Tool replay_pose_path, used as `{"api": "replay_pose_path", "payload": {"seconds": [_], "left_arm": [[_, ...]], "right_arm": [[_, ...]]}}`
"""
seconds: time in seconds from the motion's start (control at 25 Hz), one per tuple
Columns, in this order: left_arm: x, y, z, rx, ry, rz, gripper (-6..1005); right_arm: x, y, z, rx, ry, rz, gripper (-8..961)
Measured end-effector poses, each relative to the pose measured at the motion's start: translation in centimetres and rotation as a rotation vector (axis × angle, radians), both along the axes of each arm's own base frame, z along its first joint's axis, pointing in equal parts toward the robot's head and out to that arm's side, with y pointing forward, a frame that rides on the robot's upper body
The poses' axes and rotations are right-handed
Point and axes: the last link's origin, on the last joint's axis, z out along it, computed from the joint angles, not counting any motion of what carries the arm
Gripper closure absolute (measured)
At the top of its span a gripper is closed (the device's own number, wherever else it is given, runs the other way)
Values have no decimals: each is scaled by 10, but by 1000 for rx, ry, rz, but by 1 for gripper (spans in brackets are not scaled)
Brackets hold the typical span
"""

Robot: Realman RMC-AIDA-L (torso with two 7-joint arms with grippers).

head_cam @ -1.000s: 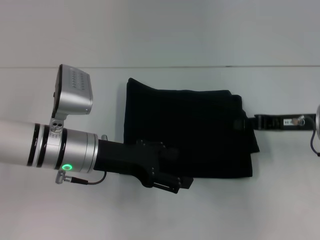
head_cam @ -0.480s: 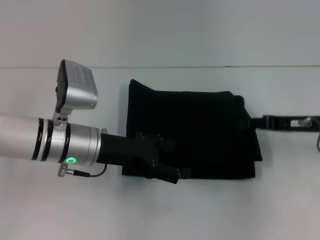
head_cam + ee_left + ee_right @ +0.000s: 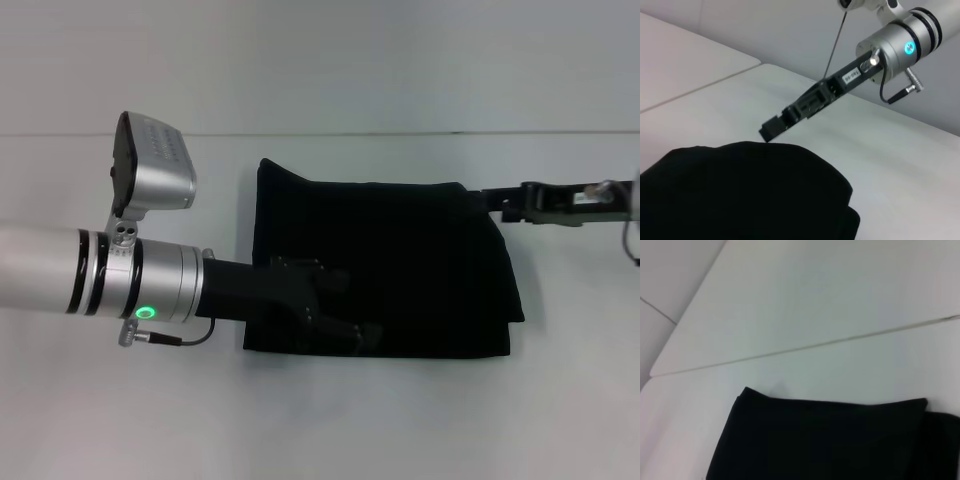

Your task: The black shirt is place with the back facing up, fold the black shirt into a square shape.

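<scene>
While the black shirt [image 3: 385,265] lies folded into a roughly rectangular block in the middle of the white table [image 3: 330,420], both arms are close to it from opposite sides. Its outline in the head view is clearly wider than deep, with a small peak of cloth sticking up at the far corner on the robot's left and the near edge running fairly straight; layered folds show along the side toward the robot's right. No lettering shows on the upper face. The left gripper [image 3: 340,332] reaches in from the robot's left, low over the near left part of the cloth, its dark body overlapping the shirt so that black lies against black; whether its fingers are apart or together cannot be told, nor whether they hold any fabric. Behind it the silver arm section carries a green light and a boxy camera housing. The right gripper [image 3: 497,203] comes in from the robot's right at the far right corner of the shirt; in the left wrist view [image 3: 771,129] its tip hangs just beyond the bulging edge of the cloth [image 3: 740,195], apparently clear of it, and its fingers are partly open and still opening. A thin seam [image 3: 400,133] crosses the table beyond the shirt.
</scene>
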Motion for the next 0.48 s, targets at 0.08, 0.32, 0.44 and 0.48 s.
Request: {"api": "replay_pose_path", "payload": {"seconds": [0.08, 0.32, 0.44, 0.48], "left_arm": [[0, 1, 0, 4, -1, 6, 65], [-1, 2, 2, 7, -1, 13, 65], [-1, 2, 3, 8, 0, 16, 65], [-2, 2, 3, 10, 0, 17, 65]], "right_arm": [[-5, 2, -10, -17, -11, 0, 312], [-18, 4, -30, -43, -30, 18, 211], [-24, 5, -35, -47, -25, 28, 202], [-26, 5, -37, -49, -24, 31, 201]]}}
